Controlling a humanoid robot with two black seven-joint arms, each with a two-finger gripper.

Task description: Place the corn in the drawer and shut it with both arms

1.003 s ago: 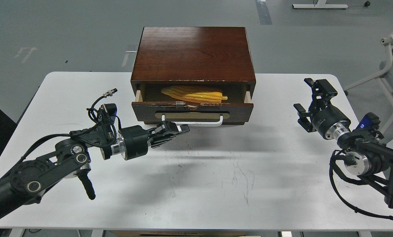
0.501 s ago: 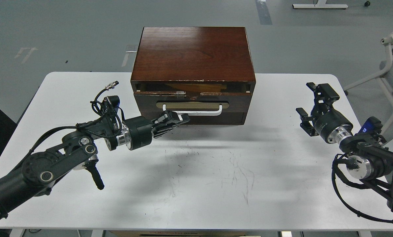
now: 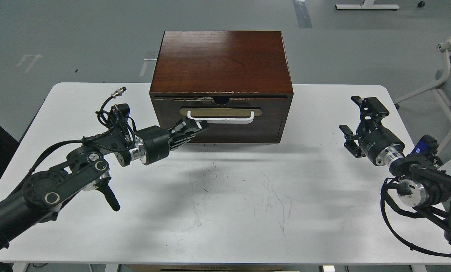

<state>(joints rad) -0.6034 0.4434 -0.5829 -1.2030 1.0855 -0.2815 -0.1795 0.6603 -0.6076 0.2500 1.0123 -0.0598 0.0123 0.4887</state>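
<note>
A white tabletop (image 3: 225,211), scuffed with faint dark scratches near its middle, fills most of the view from the robot's head. At its far edge, centred, sits a dark-brown wooden box (image 3: 220,60) with a glossy top; everything below is placed in relation to this box. The drawer (image 3: 225,119) is set in the front face of the box and is pushed fully in, its chipped upper edge flush under the lid, so the corn cannot be seen. The left arm (image 3: 63,181), black with silver rings and looped cables, reaches in from the near left corner of the tabletop toward the front of the box. The right arm (image 3: 421,181) rests at the right side of the tabletop, well apart from the box. The right tool (image 3: 355,121) points up and away, its fingers spread apart and holding nothing. The left tool (image 3: 195,127) has its fingers drawn close together, their tips against the front of the box, just below the left end of the white bar handle (image 3: 220,118) on its tan oval plate (image 3: 220,112).
</note>
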